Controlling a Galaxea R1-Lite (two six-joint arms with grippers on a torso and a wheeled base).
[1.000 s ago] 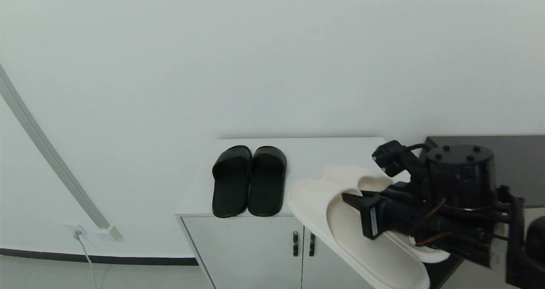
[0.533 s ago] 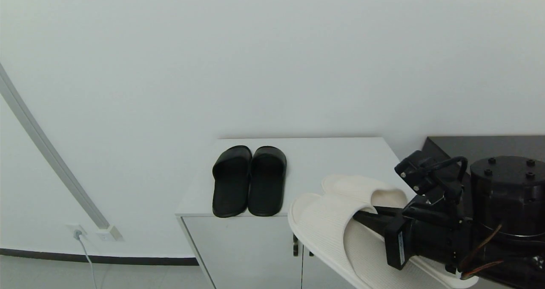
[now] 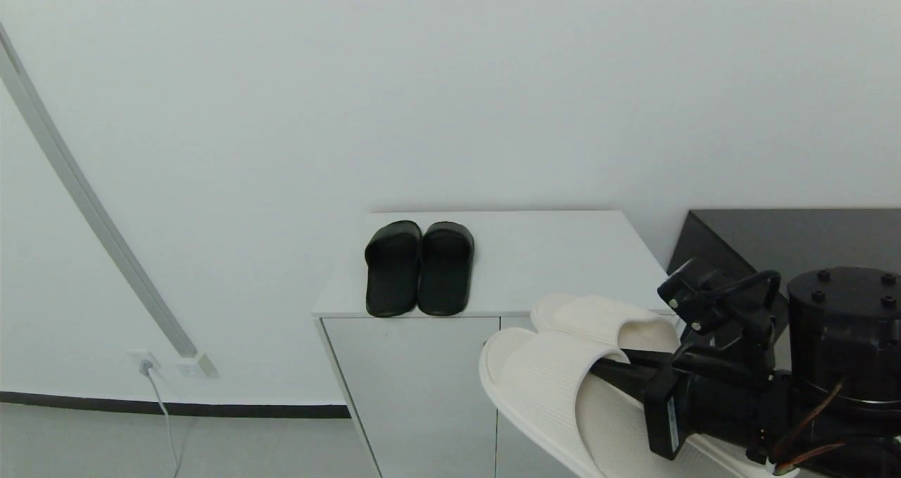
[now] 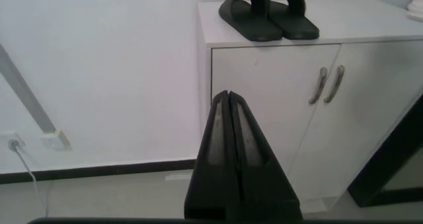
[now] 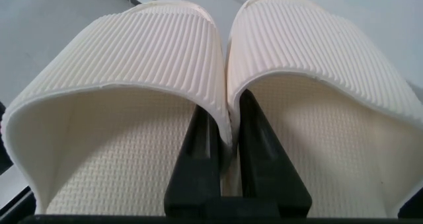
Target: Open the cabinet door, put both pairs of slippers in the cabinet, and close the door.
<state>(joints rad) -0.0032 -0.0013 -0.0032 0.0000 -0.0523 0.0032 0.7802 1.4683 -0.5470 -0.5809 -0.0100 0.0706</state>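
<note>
A pair of black slippers [image 3: 419, 267] [image 4: 269, 8] lies side by side on the left part of the white cabinet's [image 3: 556, 253] top. Both cabinet doors [image 4: 264, 78] are closed, and their two metal handles [image 4: 327, 85] meet at the middle. My right gripper [image 3: 609, 367] [image 5: 227, 128] is shut on the pair of white ribbed slippers [image 3: 556, 372] [image 5: 165, 59], pinching their inner strap edges together. It holds them in the air in front of the cabinet's right door. My left gripper [image 4: 228, 97] is shut on nothing, low down and well in front of the cabinet.
A dark tabletop [image 3: 795, 235] stands right of the cabinet against the wall. A grey conduit [image 3: 84, 196] slants down the wall to a socket with a cable [image 3: 146, 365]. Bare floor [image 4: 99, 197] lies in front of and left of the cabinet.
The right gripper has carried the white slippers through the air at about the same height. The head view has since shifted, and the cabinet now looks farther off.
</note>
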